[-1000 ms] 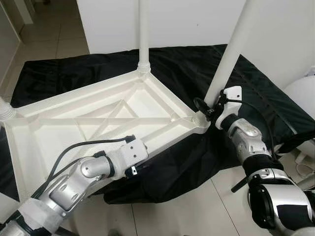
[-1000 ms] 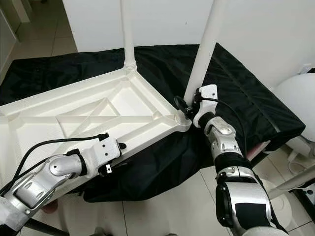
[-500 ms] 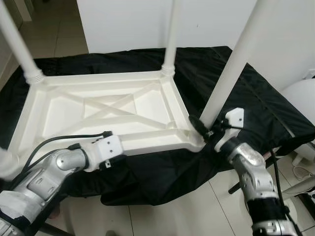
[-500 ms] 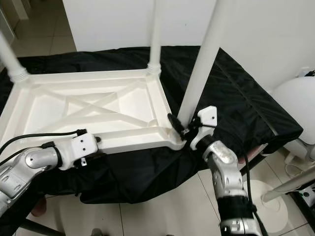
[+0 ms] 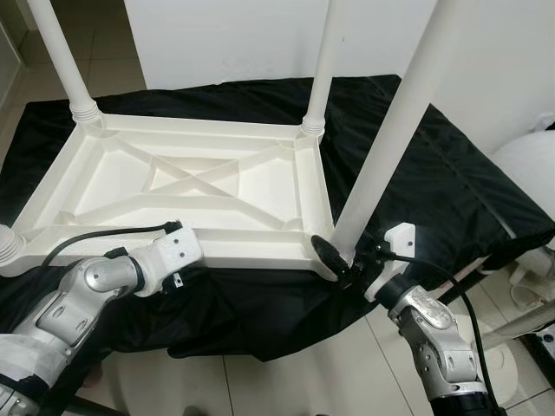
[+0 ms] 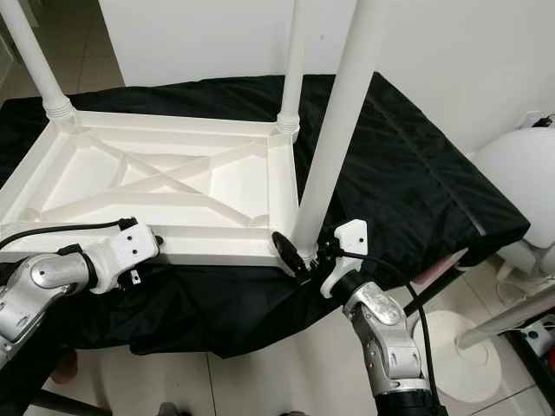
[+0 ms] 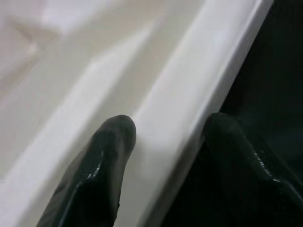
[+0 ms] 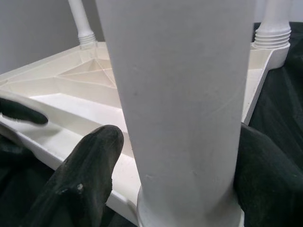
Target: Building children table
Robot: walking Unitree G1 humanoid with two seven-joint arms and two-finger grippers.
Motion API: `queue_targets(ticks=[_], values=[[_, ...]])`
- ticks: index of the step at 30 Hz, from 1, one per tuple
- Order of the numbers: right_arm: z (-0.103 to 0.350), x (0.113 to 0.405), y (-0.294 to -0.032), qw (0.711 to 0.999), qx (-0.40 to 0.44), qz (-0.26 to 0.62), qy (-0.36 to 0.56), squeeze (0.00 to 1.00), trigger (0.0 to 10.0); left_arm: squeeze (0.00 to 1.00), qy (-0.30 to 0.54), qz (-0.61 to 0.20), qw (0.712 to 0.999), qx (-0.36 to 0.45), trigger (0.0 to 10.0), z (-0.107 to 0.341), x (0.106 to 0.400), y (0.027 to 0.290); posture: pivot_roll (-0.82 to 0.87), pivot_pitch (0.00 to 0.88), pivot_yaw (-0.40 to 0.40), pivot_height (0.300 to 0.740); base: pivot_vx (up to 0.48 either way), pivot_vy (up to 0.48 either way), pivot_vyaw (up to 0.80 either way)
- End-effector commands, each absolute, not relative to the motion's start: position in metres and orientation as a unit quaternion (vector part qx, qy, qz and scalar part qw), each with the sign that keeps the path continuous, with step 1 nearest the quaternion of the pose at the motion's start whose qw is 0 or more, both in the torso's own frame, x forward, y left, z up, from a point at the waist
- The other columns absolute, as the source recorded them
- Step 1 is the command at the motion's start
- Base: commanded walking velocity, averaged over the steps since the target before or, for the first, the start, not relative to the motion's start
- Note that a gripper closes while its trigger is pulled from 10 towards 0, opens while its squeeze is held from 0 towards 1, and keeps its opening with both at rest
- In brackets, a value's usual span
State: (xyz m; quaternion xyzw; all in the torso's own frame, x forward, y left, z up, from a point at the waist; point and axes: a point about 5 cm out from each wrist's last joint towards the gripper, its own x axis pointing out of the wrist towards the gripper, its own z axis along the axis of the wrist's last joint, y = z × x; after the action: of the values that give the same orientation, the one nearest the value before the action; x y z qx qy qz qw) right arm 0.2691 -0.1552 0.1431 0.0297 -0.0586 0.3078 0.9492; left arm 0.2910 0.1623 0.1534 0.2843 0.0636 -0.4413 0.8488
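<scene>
A white plastic children's table (image 5: pixel 217 186) lies upside down on a black cloth (image 5: pixel 434 173), its legs pointing up. My left gripper (image 7: pixel 165 130) is open astride the table's near rim (image 7: pixel 180 94), one finger inside the rim and one outside; its wrist (image 5: pixel 169 256) sits at the near edge. My right gripper (image 5: pixel 347 260) is shut around the base of the near-right leg (image 5: pixel 390 139), a black finger (image 8: pixel 90 165) on each side of it. Two more legs (image 5: pixel 325 69) (image 5: pixel 61 61) stand at the far corners.
The cloth-covered surface ends just beyond the table's near rim, with tiled floor (image 5: pixel 303 381) below. A white rounded object (image 5: pixel 529 165) and a white round stand base (image 6: pixel 460 364) stand at the right. A white wall (image 5: pixel 217 35) runs behind.
The table has turned on the cloth: its near-right corner has come toward me and its long side now lies across my view. My right gripper kept its hold throughout.
</scene>
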Motion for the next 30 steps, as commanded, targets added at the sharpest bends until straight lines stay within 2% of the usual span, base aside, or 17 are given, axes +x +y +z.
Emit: queue_targets(ticks=[1, 2, 4, 6, 8, 10, 12, 14, 15, 19, 23, 25, 26, 28, 29, 30], values=[[0.142, 0.266, -0.161, 0.947, 0.027, 0.316, -0.046, 0.00, 10.0, 0.00, 0.043, -0.455, 0.856, 0.242, 10.0, 0.165, 0.289, 0.158, -0.04, 0.073, -0.023, 0.740, 0.000, 0.000, 0.00], [0.142, 0.266, -0.161, 0.947, 0.027, 0.316, -0.046, 0.00, 10.0, 0.00, 0.043, -0.455, 0.856, 0.242, 10.0, 0.165, 0.289, 0.158, -0.04, 0.073, -0.023, 0.740, 0.000, 0.000, 0.00], [0.145, 0.265, -0.170, 0.942, 0.013, 0.332, -0.035, 0.00, 10.0, 0.00, 0.024, -0.476, 0.863, 0.168, 10.0, 0.174, 0.286, 0.147, -0.04, 0.071, -0.020, 0.740, 0.000, 0.000, 0.00], [0.146, 0.266, -0.173, 0.941, 0.009, 0.337, -0.030, 0.00, 10.0, 0.00, 0.018, -0.485, 0.862, 0.144, 10.0, 0.177, 0.284, 0.143, -0.04, 0.071, -0.020, 0.740, 0.000, 0.000, 0.00], [0.148, 0.270, -0.178, 0.939, -0.008, 0.343, -0.028, 0.00, 10.0, 0.00, 0.018, -0.508, 0.855, 0.104, 10.0, 0.181, 0.280, 0.133, -0.05, 0.072, -0.020, 0.740, 0.000, 0.000, 0.00], [0.148, 0.270, -0.178, 0.939, -0.008, 0.343, -0.028, 0.00, 10.0, 0.00, 0.018, -0.508, 0.855, 0.104, 10.0, 0.181, 0.280, 0.133, -0.05, 0.072, -0.020, 0.740, 0.000, 0.000, 0.00], [0.152, 0.281, -0.182, 0.935, -0.035, 0.351, -0.028, 0.00, 10.0, 0.00, 0.006, -0.541, 0.839, 0.062, 10.0, 0.188, 0.274, 0.117, -0.05, 0.073, -0.017, 0.740, 0.000, 0.000, 0.00], [0.152, 0.281, -0.182, 0.935, -0.035, 0.351, -0.028, 0.00, 10.0, 0.00, 0.006, -0.541, 0.839, 0.062, 10.0, 0.188, 0.274, 0.117, -0.05, 0.073, -0.017, 0.740, 0.000, 0.000, 0.00], [0.154, 0.294, -0.185, 0.932, -0.056, 0.356, -0.027, 0.00, 10.0, 0.00, 0.002, -0.570, 0.821, 0.036, 10.0, 0.189, 0.267, 0.100, -0.05, 0.062, -0.022, 0.740, 0.000, 0.000, 0.00], [0.162, 0.308, -0.188, 0.932, -0.076, 0.352, -0.043, 0.00, 10.0, 0.00, 0.006, -0.590, 0.807, 0.040, 10.0, 0.182, 0.255, 0.085, -0.04, 0.055, -0.027, 0.740, 0.000, 0.000, 0.00], [0.167, 0.315, -0.188, 0.929, -0.081, 0.357, -0.049, 0.00, 10.0, 0.00, 0.036, -0.588, 0.806, 0.051, 10.0, 0.174, 0.250, 0.080, -0.04, 0.055, -0.027, 0.740, 0.000, 0.000, 0.00], [0.167, 0.320, -0.185, 0.923, -0.082, 0.375, -0.036, 0.00, 10.0, 0.00, 0.049, -0.581, 0.812, 0.031, 10.0, 0.175, 0.251, 0.077, -0.04, 0.048, -0.023, 0.740, 0.000, 0.000, 0.00], [0.165, 0.324, -0.183, 0.916, -0.082, 0.393, -0.018, 0.00, 4.2, 0.00, 0.056, -0.573, 0.817, 0.006, 10.0, 0.178, 0.253, 0.074, -0.03, 0.048, -0.029, 0.740, 0.000, 0.000, 0.00], [0.164, 0.327, -0.181, 0.910, -0.088, 0.405, -0.008, 0.00, 4.2, 0.00, 0.062, -0.566, 0.822, -0.015, 10.0, 0.180, 0.255, 0.071, -0.03, 0.049, -0.032, 0.740, 0.000, 0.000, 0.00], [0.161, 0.329, -0.178, 0.905, -0.086, 0.417, 0.001, 0.00, 0.0, 0.00, 0.058, -0.553, 0.831, 0.003, 10.0, 0.180, 0.255, 0.068, -0.03, 0.050, -0.038, 0.740, 0.000, 0.000, 0.00], [0.161, 0.329, -0.178, 0.905, -0.086, 0.417, 0.001, 0.00, 0.0, 0.00, 0.058, -0.553, 0.831, 0.003, 10.0, 0.180, 0.255, 0.068, -0.03, 0.050, -0.038, 0.740, 0.000, 0.000, 0.00]])
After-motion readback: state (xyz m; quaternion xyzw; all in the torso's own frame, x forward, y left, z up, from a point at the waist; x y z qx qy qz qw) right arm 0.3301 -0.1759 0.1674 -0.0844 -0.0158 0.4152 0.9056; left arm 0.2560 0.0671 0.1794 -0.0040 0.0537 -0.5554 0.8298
